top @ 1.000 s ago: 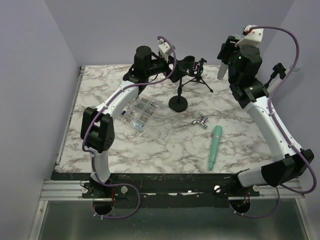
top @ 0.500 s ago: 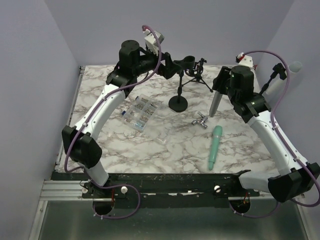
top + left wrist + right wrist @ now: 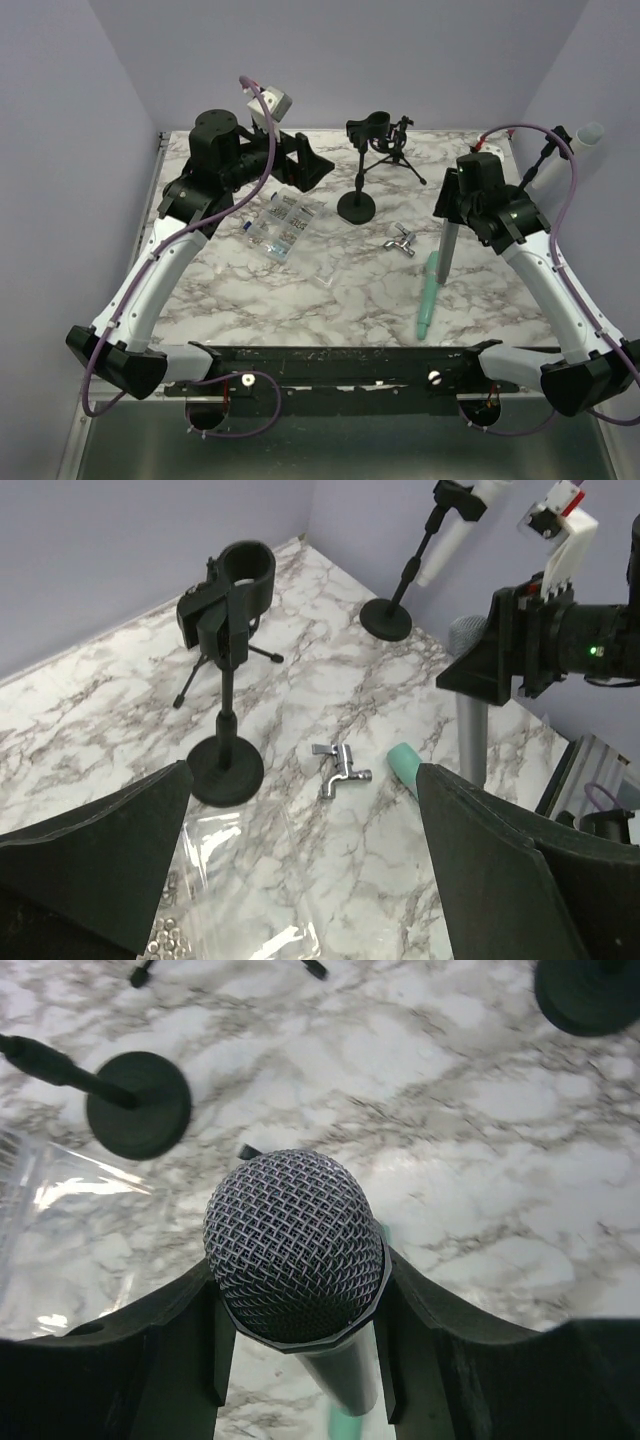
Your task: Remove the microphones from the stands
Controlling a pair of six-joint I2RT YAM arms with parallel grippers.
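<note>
The right tool [image 3: 450, 213] is clamped on the mic [image 3: 295, 1245] just under its mesh head, so the handle hangs nearly straight down over the bench [image 3: 330, 290] at about 3 o'clock. The left tool [image 3: 303, 168] stands wide apart and holds nothing, up at 10 o'clock above the box [image 3: 283, 225] of small parts. At 12 o'clock the stand [image 3: 356, 207] has an empty clip [image 3: 240, 575], so the mic is already out and what seems left is to set it down. The risk lies under the handle. Its lower end is just beside the top of the teal pen [image 3: 430, 295], and the tap [image 3: 401, 240] is near; whether the end touches anything I cannot tell. Lowered straight, the handle could land on the pen, skid off it and twist in the grip, since the hold is high and the long handle can swing. Letting go while it is upright would likely topple it, and a round mic may roll toward the 3 o'clock edge.
</note>
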